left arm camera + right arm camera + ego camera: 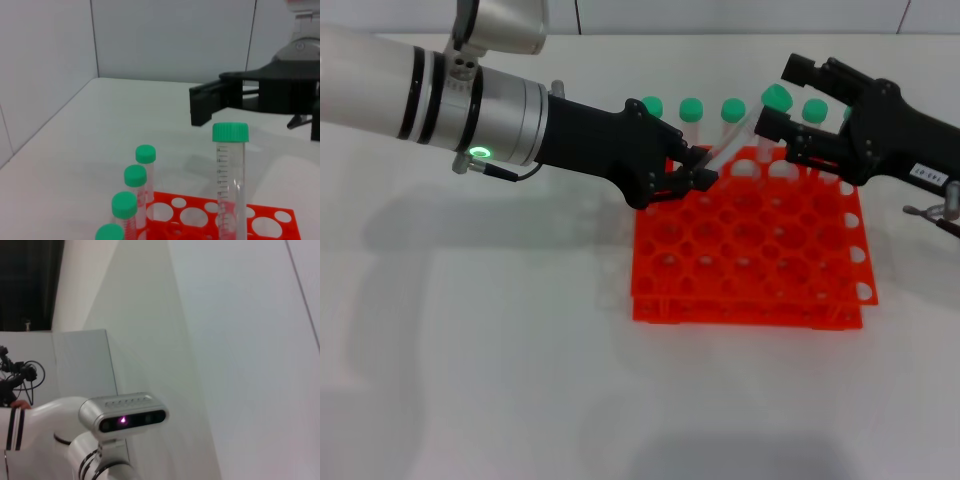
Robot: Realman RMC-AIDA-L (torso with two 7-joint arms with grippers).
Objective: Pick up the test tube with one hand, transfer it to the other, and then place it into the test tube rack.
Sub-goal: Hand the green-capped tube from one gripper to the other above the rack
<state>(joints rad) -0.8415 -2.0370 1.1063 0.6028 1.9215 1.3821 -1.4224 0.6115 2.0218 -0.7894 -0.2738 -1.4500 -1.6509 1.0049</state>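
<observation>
My left gripper [698, 172], on the silver-white arm with the green ring light, is shut on the lower end of the test tube [732, 140]. It holds the tube tilted above the back edge of the orange-red rack [740, 310]. The tube's green cap [776, 97] points toward my right gripper [788, 98], black with a white label. That gripper is open, with the cap at the mouth of its fingers. In the left wrist view the tube [231, 190] stands before one right finger [206, 106], over the rack [292, 231].
Several other green-capped tubes stand in the rack's back row [692, 108], also seen in the left wrist view [135, 176]. Most rack holes are unfilled. White table lies all around [500, 360]. The right wrist view shows walls and my left arm with its wrist camera [125, 412].
</observation>
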